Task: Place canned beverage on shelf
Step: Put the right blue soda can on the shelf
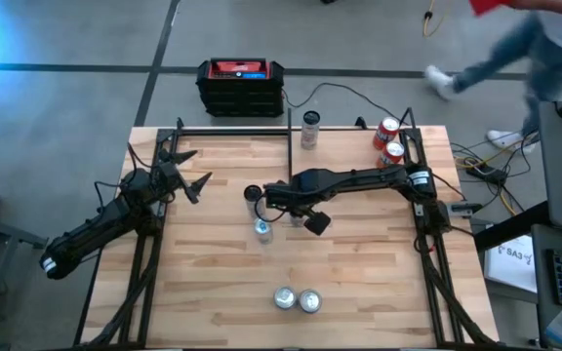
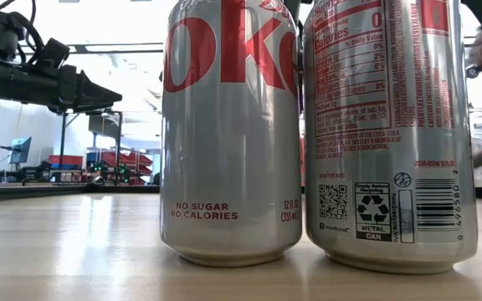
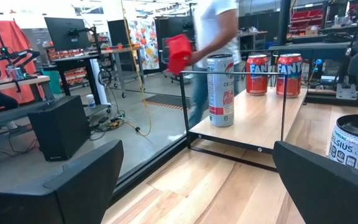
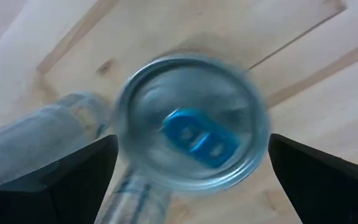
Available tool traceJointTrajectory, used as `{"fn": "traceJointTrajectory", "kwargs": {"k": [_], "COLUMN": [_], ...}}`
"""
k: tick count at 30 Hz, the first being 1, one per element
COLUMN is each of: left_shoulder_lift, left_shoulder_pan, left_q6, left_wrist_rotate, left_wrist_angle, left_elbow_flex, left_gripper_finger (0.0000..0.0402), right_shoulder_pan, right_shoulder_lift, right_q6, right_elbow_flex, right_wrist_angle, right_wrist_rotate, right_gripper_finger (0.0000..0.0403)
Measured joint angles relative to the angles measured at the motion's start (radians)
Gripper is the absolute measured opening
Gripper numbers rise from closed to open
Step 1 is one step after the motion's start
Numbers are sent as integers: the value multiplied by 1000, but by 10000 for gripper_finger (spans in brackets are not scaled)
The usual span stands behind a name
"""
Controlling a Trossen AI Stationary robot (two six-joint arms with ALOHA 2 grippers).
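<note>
Three cans stand at the table's middle, among them a silver-topped one with a blue tab [image 1: 262,231] [image 4: 194,140] and a dark-topped white one [image 1: 253,195] [image 3: 353,146]. My right gripper [image 1: 264,205] [image 4: 191,143] hangs open above them, pointing steeply down. Its fingers stand on either side of the blue-tab can's top without touching it. The shelf [image 1: 344,146] [image 3: 253,118] lies on the table's far right part and bears one tall can [image 1: 309,130] and two orange cans [image 1: 388,141]. My left gripper [image 1: 195,174] [image 3: 197,149] waits open at the far left.
Two silver Diet Coke cans [image 1: 297,299] [image 2: 228,134] stand upright side by side near the front edge. A black and red box [image 1: 241,86] sits on the floor beyond the far edge. A person [image 1: 515,49] [image 3: 210,37] walks past behind the table.
</note>
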State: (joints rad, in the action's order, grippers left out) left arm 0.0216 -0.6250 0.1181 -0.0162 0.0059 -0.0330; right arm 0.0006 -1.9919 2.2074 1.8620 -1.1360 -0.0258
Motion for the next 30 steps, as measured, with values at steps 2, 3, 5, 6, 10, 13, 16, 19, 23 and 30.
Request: {"fn": "traceJointTrajectory", "kwargs": {"k": [2,3,5,6,10,13,16,19,23,30], "left_shoulder_lift": [0,0,0,0,0,0,0,0,0,0], "left_shoulder_pan": [0,0,0,0,0,0,0,0,0,0], "left_q6": [0,0,0,0,0,0,0,0,0,0], "left_wrist_rotate": [0,0,0,0,0,0,0,0,0,0], "left_wrist_angle": [0,0,0,0,0,0,0,0,0,0], "left_elbow_flex": [0,0,0,0,0,0,0,0,0,0], "left_gripper_finger": [398,398,398,398,398,398,398,398,398,398], "right_shoulder_pan": [-1,-2,-7,-11,-16,-14,-19,-23,-31,-32], "right_shoulder_lift": [0,0,0,0,-3,-15,-23,-27,-28,-28], "right_q6": [7,12,27,34,85,135,157,161,184,184], "right_elbow_flex": [7,9,9,9,4,4,-1,-4,-4,-5], "right_wrist_angle": [-2,-10,-18,-17,-19,-34,-40,-37,-38,-38], "right_wrist_rotate": [-14,-25,-29,-30,-30,-27,-26,-29,-27,-55], "right_gripper_finger": [400,400,400,400,400,400,400,400,400,398]}}
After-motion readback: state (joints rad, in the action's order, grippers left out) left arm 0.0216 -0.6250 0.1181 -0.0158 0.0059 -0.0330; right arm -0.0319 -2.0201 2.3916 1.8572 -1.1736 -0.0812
